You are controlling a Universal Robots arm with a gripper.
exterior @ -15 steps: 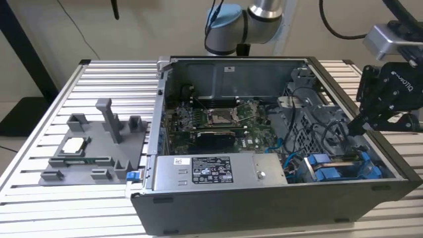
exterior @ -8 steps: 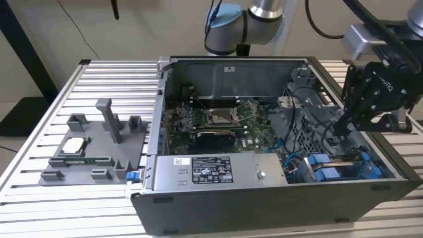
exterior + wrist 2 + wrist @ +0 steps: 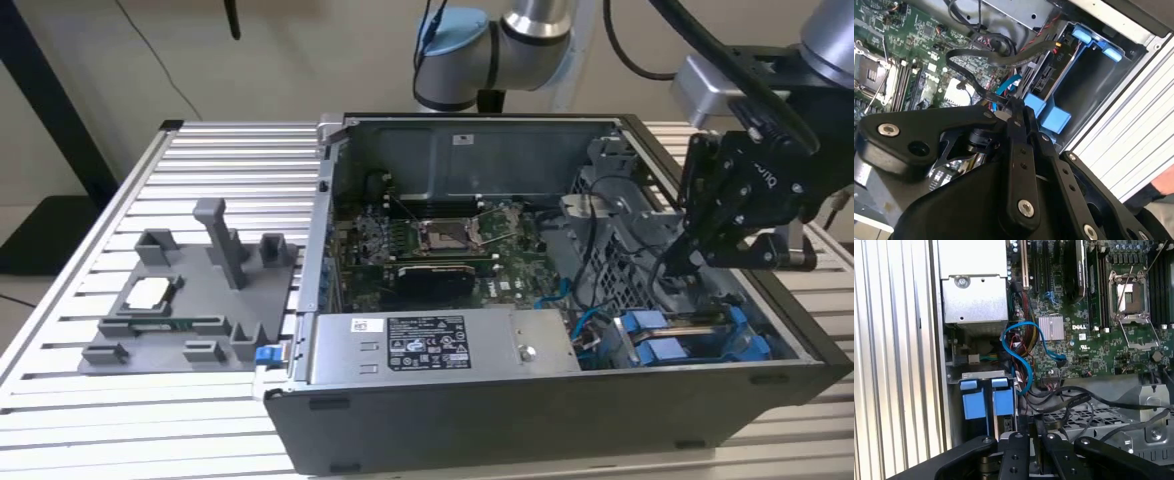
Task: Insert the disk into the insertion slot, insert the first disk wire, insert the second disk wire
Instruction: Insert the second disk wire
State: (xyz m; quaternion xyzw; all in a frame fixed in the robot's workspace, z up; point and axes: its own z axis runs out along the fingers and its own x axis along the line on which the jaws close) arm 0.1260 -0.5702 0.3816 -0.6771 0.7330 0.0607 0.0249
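- Black metal links, bolted with round silver screws, make up the hand [image 3: 687,262]; in the exterior view it hangs inside the open computer case [image 3: 561,440], toward that view's right, above the drive bays.
- In both wrist views the fingers [image 3: 1015,116] lie pressed close together, pinching the end of a thin black wire [image 3: 966,80] that loops up over the green circuit board [image 3: 914,55].
- Bright blue plastic tabs mark the slot [image 3: 694,340], a narrow grey-metal bay at the case's near corner on the exterior view's right; the hand's tip is just above it.
- The disk [image 3: 984,402] sits in that bay already, its blue carrier ends side by side and squared off in the first wrist view; the flat drive body itself is mostly hidden, so I cannot tell how deep it sits.
- A glossy light-blue cable [image 3: 1024,355] curls in a loop over the board beside the bay, near a small ribbed silver heat sink [image 3: 1050,329].
- A grey sheet-metal power box [image 3: 427,345] with a white and black label lies along the near wall of the case.
- A matte grey moulded tray [image 3: 187,300] with upright posts and pockets rests on the ribbed aluminium bench [image 3: 80,400], right beside the case on the exterior view's left.
- A square silver processor socket [image 3: 443,235] sits at the middle of the board.
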